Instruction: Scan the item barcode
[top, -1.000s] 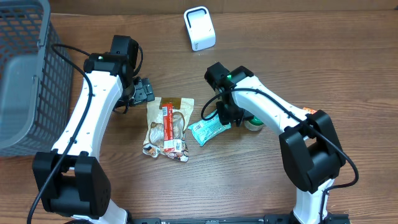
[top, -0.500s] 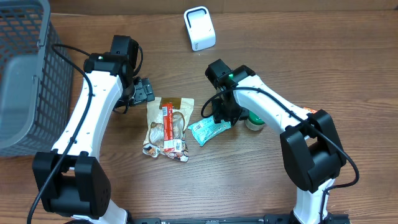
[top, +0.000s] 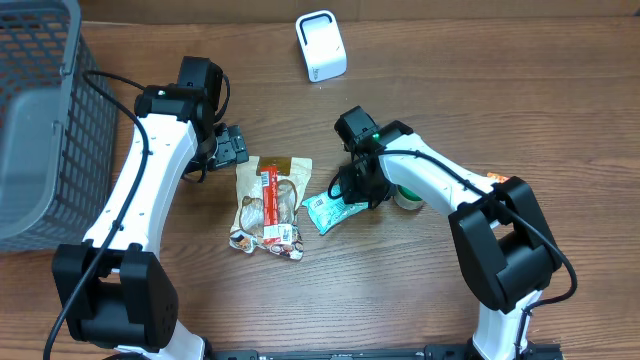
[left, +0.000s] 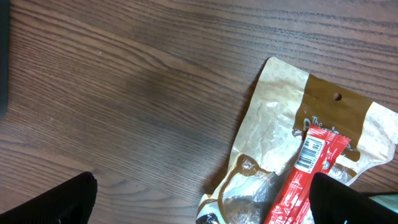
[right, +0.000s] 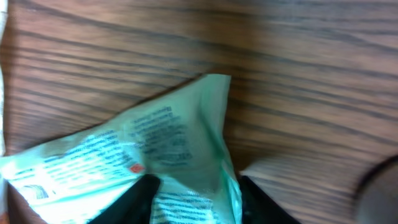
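A green packet (top: 335, 211) lies flat on the wooden table right of centre. My right gripper (top: 358, 192) is down on its right end. In the right wrist view the two fingers press against both sides of the green packet (right: 155, 155), which bunches between them at my right gripper (right: 196, 202). My left gripper (top: 232, 147) hovers wide open at the top left of a tan snack pouch (top: 268, 205). A red stick pack (left: 305, 180) with a barcode lies on that pouch (left: 280, 124), to the right of the left gripper. The white scanner (top: 321, 45) stands at the back.
A grey mesh basket (top: 40, 120) fills the left edge of the table. A small green and white round item (top: 408, 195) sits just right of my right gripper. An orange scrap (top: 495, 178) shows by the right arm's elbow.
My right gripper has dropped onto the green packet's right end and its jaws have narrowed around it. The left arm and the pouch have not moved.
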